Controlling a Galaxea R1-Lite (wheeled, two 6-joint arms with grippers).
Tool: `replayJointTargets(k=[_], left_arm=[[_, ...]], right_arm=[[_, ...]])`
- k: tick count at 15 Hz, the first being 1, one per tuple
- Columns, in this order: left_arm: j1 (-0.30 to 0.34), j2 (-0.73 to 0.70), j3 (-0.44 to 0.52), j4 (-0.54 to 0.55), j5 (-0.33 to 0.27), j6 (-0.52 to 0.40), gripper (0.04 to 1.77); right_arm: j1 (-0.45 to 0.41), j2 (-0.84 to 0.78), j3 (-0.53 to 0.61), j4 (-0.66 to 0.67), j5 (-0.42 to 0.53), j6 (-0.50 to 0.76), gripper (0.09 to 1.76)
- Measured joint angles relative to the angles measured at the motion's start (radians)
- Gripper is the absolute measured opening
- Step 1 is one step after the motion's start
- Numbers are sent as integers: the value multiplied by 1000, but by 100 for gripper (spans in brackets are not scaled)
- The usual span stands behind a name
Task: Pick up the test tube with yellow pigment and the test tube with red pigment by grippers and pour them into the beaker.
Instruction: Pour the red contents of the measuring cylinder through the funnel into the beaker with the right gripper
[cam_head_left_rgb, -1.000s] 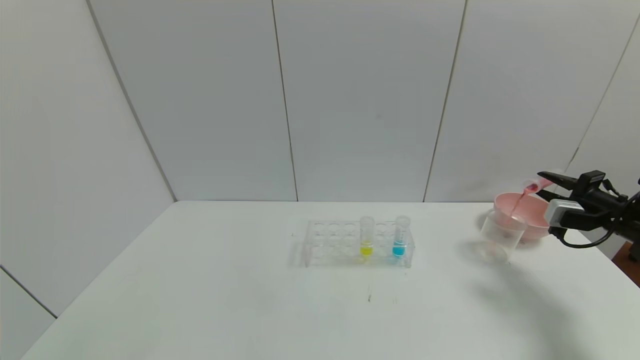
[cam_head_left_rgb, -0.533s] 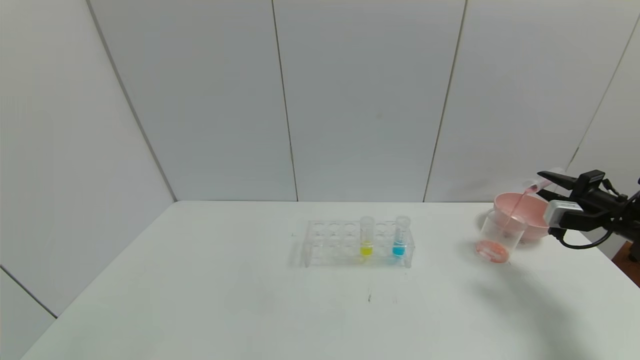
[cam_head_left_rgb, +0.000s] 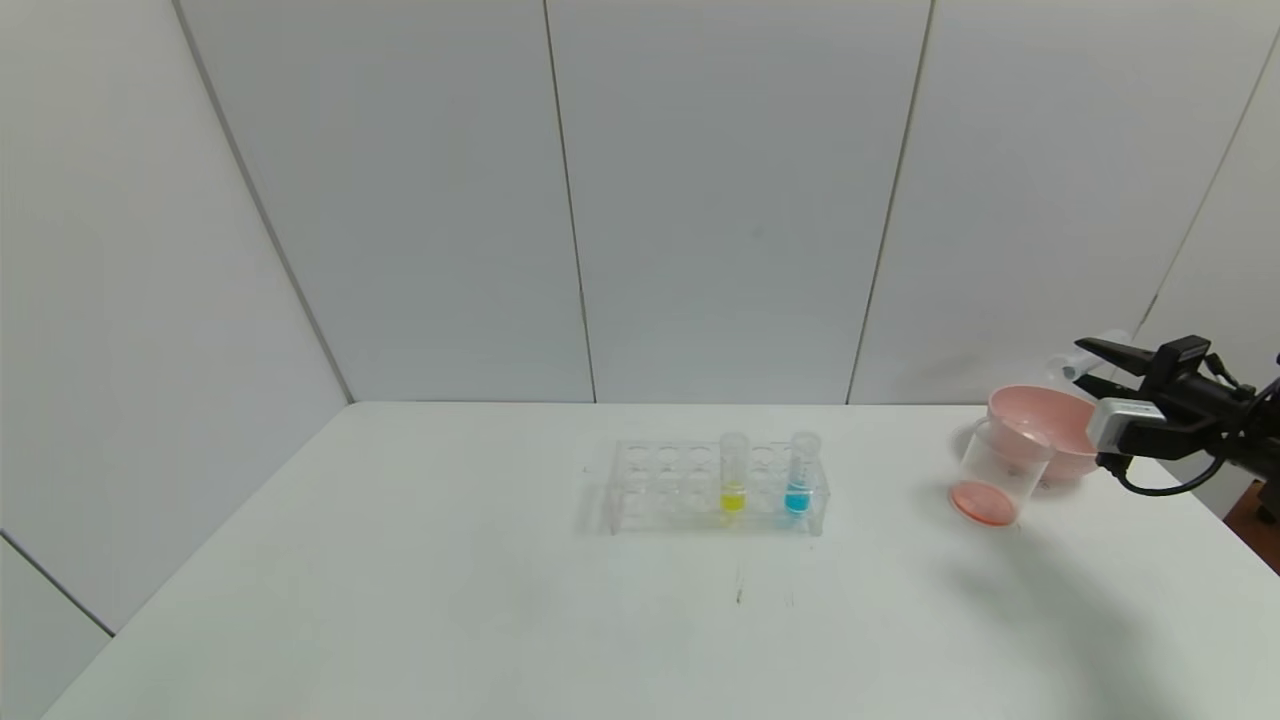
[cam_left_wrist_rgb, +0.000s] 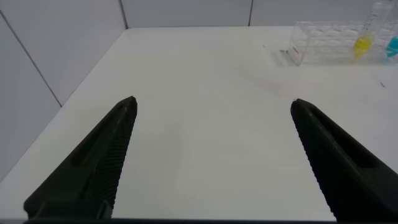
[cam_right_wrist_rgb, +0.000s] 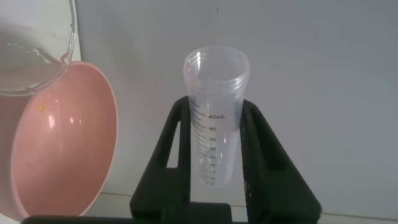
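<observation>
Left gripper (cam_left_wrist_rgb: 211, 155): seen only in the left wrist view, fingers spread wide with nothing between them, well above the bare near-left part of the table (cam_head_left_rgb: 400, 600).

Mid-table: clear tube rack (cam_head_left_rgb: 715, 488). The test tube with yellow pigment (cam_head_left_rgb: 733, 472) stands upright in it, yellow liquid at the bottom; beside it, toward the right, a tube with blue liquid (cam_head_left_rgb: 801, 472).

Far right: beaker (cam_head_left_rgb: 1000, 472) holds a shallow orange-red layer at its base. Pink bowl (cam_head_left_rgb: 1045, 428) sits just behind it.

Right gripper (cam_head_left_rgb: 1092, 365) hangs above the bowl, fingers clamped on the test tube with red pigment (cam_right_wrist_rgb: 214, 118). The right wrist view shows this tube nearly drained, with graduation marks visible; the head view shows both its ends.
</observation>
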Motion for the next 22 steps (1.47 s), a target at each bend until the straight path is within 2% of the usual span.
replayJointTargets(k=[7,15,16,18,22], left_arm=[[0,0,0,0,0,0,176],[0,0,0,0,0,0,176],[0,0,0,0,0,0,176],[0,0,0,0,0,0,176],[0,0,0,0,0,0,176]], right_arm=[[0,1,-30,0,-4,-15,54],[11,3,-53,3,-62,9,54],[15,0,-68,10,-83,44,54],[37,-4,-119,42,-168,228,54],[98,-11,-282,255,-423,738,54]])
